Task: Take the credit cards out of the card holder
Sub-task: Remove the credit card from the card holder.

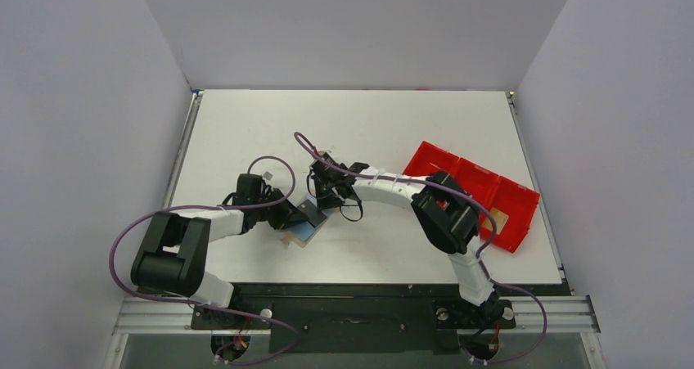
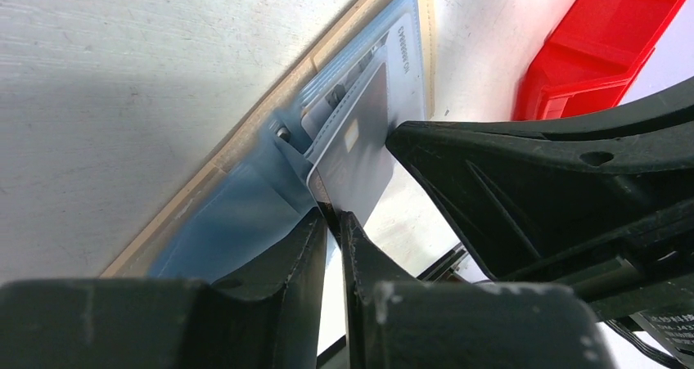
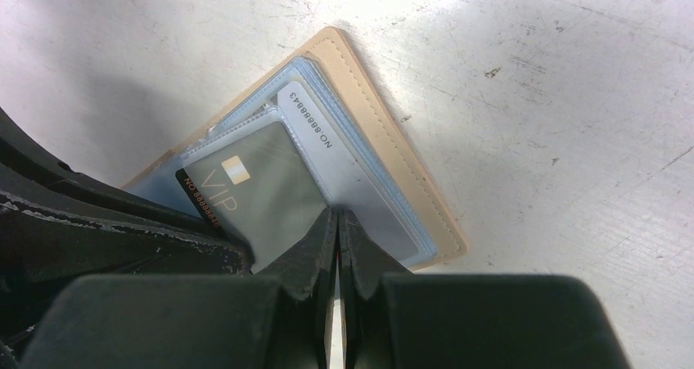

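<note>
The tan card holder point(image 1: 288, 239) point(image 3: 393, 164) point(image 2: 245, 140) lies open on the table, its blue sleeves up. A grey credit card point(image 3: 262, 189) point(image 2: 360, 140) marked VIP sticks halfway out of a sleeve, with a black strip along its edge point(image 3: 199, 199). A pale card point(image 3: 315, 128) sits in the sleeve behind. My left gripper point(image 2: 331, 213) point(image 1: 288, 219) is pinched on the protruding grey card's corner. My right gripper point(image 3: 337, 213) point(image 1: 325, 204) is shut, its tips pressing down on the holder's sleeve beside the grey card.
A red compartment tray point(image 1: 483, 193) point(image 2: 606, 50) stands to the right, behind the right arm. The right arm point(image 2: 532, 197) crowds close over the holder from the right. Grey walls enclose the table on three sides.
</note>
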You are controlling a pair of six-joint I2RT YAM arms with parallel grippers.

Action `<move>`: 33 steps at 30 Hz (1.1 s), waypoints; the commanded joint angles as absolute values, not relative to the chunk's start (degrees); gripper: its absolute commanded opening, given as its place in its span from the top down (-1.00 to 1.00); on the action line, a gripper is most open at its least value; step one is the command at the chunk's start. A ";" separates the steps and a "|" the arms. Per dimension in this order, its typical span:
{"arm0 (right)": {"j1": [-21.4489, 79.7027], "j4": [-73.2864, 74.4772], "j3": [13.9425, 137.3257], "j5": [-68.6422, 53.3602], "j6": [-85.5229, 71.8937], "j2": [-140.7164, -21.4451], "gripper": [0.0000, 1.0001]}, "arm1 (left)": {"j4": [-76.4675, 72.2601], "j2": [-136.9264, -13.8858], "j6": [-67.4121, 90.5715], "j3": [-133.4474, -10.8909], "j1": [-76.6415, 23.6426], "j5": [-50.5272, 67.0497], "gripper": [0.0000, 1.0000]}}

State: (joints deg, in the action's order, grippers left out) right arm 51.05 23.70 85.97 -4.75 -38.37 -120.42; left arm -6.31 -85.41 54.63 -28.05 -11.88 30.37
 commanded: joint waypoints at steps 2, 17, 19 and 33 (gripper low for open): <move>50.95 27.07 84.62 -1.82 -37.95 -125.59 1.00 | -10.48 -84.00 54.93 -27.89 -11.40 32.32 0.88; 50.32 28.22 84.20 -0.19 -38.23 -126.03 1.00 | -7.53 -84.27 53.33 -28.02 -10.04 32.53 1.00; 49.95 28.35 83.94 0.61 -38.17 -125.96 1.00 | -6.27 -84.11 52.82 -28.03 -9.67 32.35 1.00; 49.62 28.90 84.05 1.84 -38.14 -126.60 1.00 | -2.33 -83.24 51.19 -27.31 -9.02 30.66 1.00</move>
